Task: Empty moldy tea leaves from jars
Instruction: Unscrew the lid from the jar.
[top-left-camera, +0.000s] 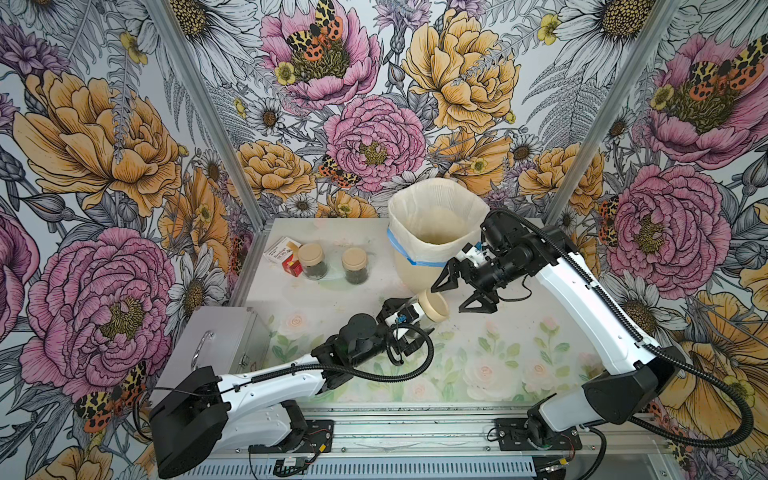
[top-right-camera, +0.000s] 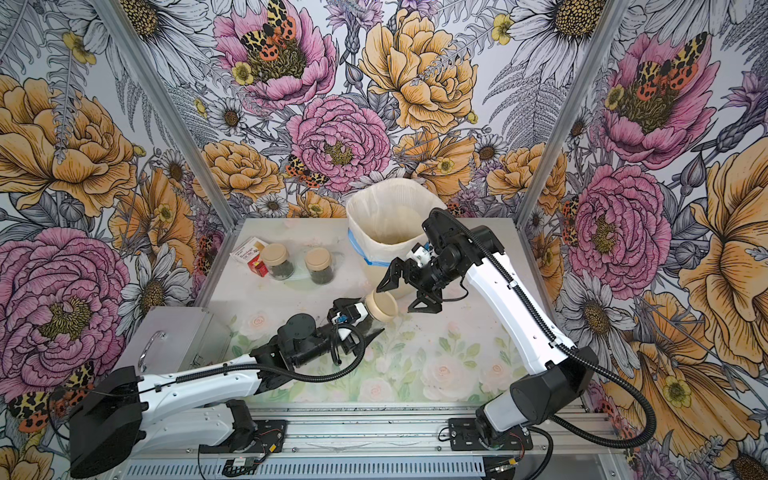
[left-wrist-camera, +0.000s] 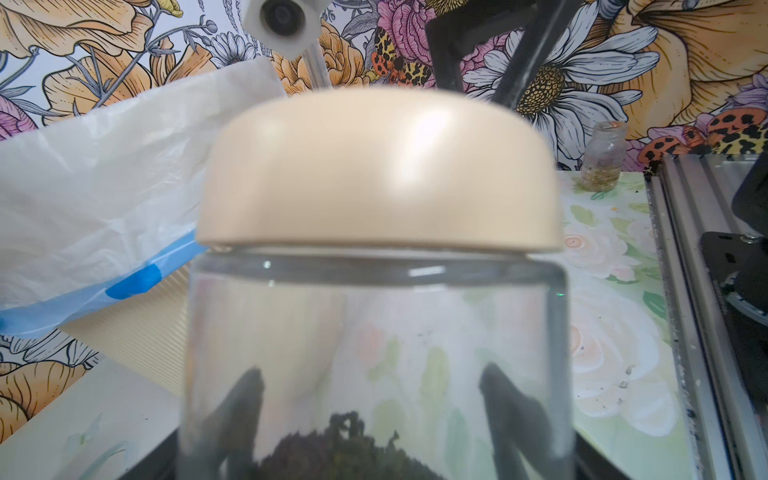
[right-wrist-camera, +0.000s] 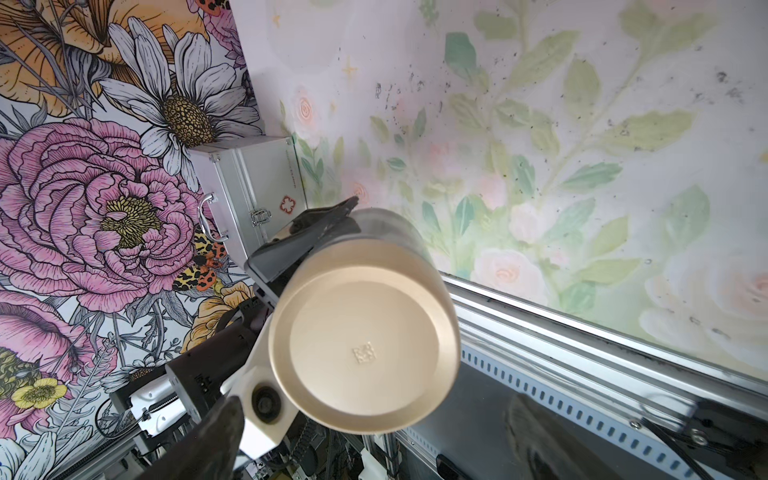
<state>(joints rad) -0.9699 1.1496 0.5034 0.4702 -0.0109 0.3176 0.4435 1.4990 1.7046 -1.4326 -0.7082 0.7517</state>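
Observation:
My left gripper (top-left-camera: 409, 324) (top-right-camera: 361, 318) is shut on a clear glass jar (left-wrist-camera: 374, 332) held lid up at a tilt above the table. The jar's tan lid (top-left-camera: 434, 305) (top-right-camera: 384, 306) (right-wrist-camera: 365, 336) faces my right gripper (top-left-camera: 451, 298) (top-right-camera: 395, 299). That gripper is open wide just in front of the lid, its fingers (right-wrist-camera: 220, 436) not touching it. Dark moldy tea leaves (left-wrist-camera: 340, 449) lie at the jar's base, between the left fingers (left-wrist-camera: 245, 399). Two more lidded jars (top-left-camera: 313, 262) (top-left-camera: 355, 266) with dark leaves stand at the back left.
A tall cream ribbed bin (top-left-camera: 411, 274) (top-right-camera: 374, 266) with a blue-edged bag stands at the back, right behind the right gripper. A silver case (top-left-camera: 216, 340) sits at the left edge. Small boxes (top-left-camera: 282, 253) lie by the far jars. A small bottle (left-wrist-camera: 602, 158) stands near the rail.

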